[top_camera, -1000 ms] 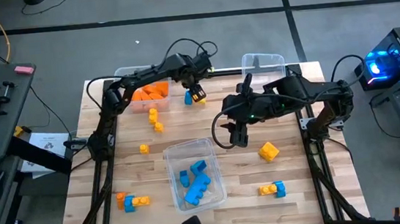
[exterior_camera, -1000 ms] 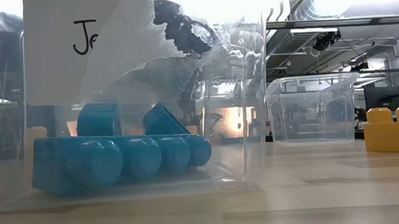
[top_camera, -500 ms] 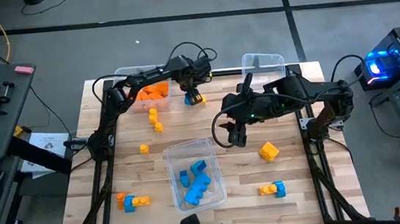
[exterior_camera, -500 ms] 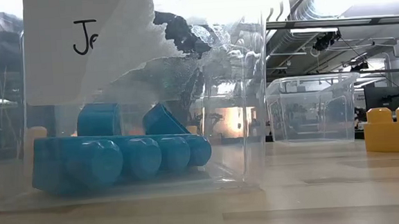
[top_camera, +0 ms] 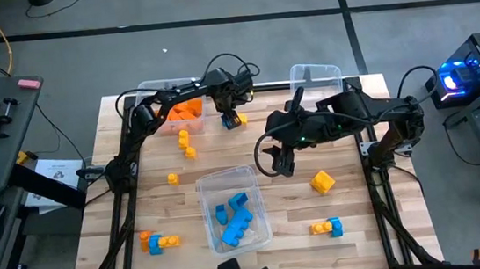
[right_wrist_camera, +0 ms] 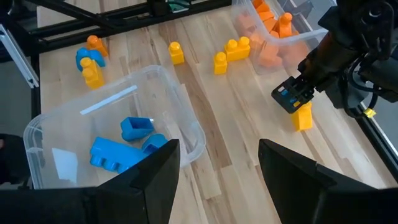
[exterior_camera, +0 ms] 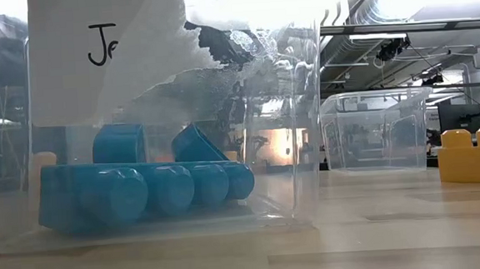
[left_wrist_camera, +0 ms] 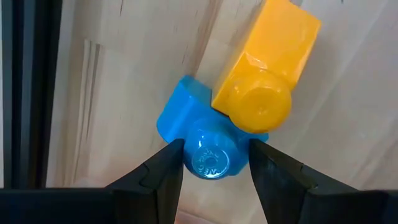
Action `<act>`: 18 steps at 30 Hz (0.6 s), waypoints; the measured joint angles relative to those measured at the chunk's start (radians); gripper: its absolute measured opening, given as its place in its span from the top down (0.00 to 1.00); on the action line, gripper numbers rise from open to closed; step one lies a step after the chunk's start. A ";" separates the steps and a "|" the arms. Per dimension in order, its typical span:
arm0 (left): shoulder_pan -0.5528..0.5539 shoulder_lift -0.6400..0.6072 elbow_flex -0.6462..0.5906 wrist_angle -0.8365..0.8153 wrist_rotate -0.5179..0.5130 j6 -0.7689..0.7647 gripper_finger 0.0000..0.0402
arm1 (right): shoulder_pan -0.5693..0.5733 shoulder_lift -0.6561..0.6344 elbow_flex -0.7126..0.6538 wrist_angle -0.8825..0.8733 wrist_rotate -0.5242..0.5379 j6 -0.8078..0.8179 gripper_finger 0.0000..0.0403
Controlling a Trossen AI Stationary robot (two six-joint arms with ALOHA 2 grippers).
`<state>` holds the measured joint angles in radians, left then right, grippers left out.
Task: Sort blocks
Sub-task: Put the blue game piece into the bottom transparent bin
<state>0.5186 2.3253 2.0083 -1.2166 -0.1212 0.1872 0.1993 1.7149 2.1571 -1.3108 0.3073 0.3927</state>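
Spreading across the wooden worktop (top_camera: pixel 351 186) are three clear bins: one with orange pieces at the far left corner (top_camera: pixel 149 88), an empty one at the far edge toward the right (top_camera: pixel 315 72), and one near the middle of the near edge (top_camera: pixel 262 205) holding blue blocks (top_camera: pixel 233 219). Loose blocks lie around them: a yellow brick (top_camera: pixel 321 181) right of centre, a mixed cluster (top_camera: pixel 327 227) near the near right corner, another (top_camera: pixel 158 242) near the near left corner, and yellow pieces (top_camera: pixel 185 143) just in front of the orange bin.

The left arm reaches along the far edge, and its left claw (left_wrist_camera: pixel 211 163) is still part open around a joined pair, a blue brick (left_wrist_camera: pixel 202 134) with a yellow brick (left_wrist_camera: pixel 267 62) stuck to it. The fingers (left_wrist_camera: pixel 163 180) stand on either side of the blue part; the yellow part juts out beyond the tips, so the pair's long axis runs away from the claw, slantwise. The pair sits just beside the orange bin, between it and the empty bin.

The right claw (top_camera: pixel 282 164) hovers over the worktop's middle, jaws apart and holding nothing. It is the nearer arm to the pair's free yellow end, so a pull-apart would likely fall to it.
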 joint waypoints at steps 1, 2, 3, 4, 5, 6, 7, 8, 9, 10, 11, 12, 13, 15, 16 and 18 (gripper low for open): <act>0.000 0.000 0.000 0.003 0.000 0.001 0.59 | 0.000 0.000 0.000 0.002 0.000 0.000 0.46; 0.000 0.000 0.000 0.006 0.001 0.005 0.59 | 0.000 0.000 0.000 0.003 0.000 0.000 0.46; 0.000 0.000 0.000 0.010 0.004 0.010 0.59 | 0.000 0.000 0.000 0.004 0.000 0.000 0.46; 0.000 0.000 0.000 0.011 0.005 0.015 0.59 | 0.000 0.000 0.000 0.006 0.000 0.000 0.46; 0.000 0.000 0.000 0.008 0.005 0.016 0.59 | 0.000 0.000 0.000 0.008 0.000 0.000 0.46; 0.000 0.000 0.000 0.006 0.006 0.016 0.60 | 0.000 0.000 0.000 0.009 0.000 0.000 0.46; 0.000 0.000 0.000 0.001 0.006 0.014 0.62 | 0.000 0.000 0.000 0.010 0.000 0.000 0.46; 0.000 0.000 0.000 -0.005 0.006 0.012 0.64 | 0.000 0.000 0.000 0.011 0.000 0.000 0.46; 0.000 0.000 0.000 -0.009 0.006 0.008 0.68 | 0.000 0.000 0.000 0.011 0.000 0.000 0.46; 0.000 -0.001 0.001 -0.012 0.004 0.006 0.72 | 0.000 0.000 0.000 0.011 0.000 0.000 0.46; 0.000 -0.004 0.001 -0.014 -0.001 -0.002 0.77 | 0.000 0.000 0.000 0.011 0.000 -0.001 0.46; 0.000 -0.009 0.001 -0.018 -0.010 -0.010 0.81 | 0.000 0.000 0.000 0.012 0.000 -0.007 0.46; 0.000 -0.016 0.000 -0.019 -0.019 -0.018 0.84 | 0.000 0.000 0.000 0.013 0.000 -0.011 0.46; 0.001 -0.035 0.003 -0.019 -0.020 -0.018 0.84 | 0.000 0.000 0.000 0.014 0.000 -0.023 0.46; 0.004 -0.051 0.007 -0.019 -0.021 -0.019 0.84 | 0.000 0.000 0.000 0.014 0.000 -0.028 0.46; 0.005 -0.093 0.023 -0.019 -0.022 -0.031 0.84 | 0.000 0.000 0.000 0.014 0.000 -0.035 0.46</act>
<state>0.5238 2.2326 2.0318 -1.2361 -0.1434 0.1559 0.1993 1.7149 2.1571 -1.2964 0.3077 0.3573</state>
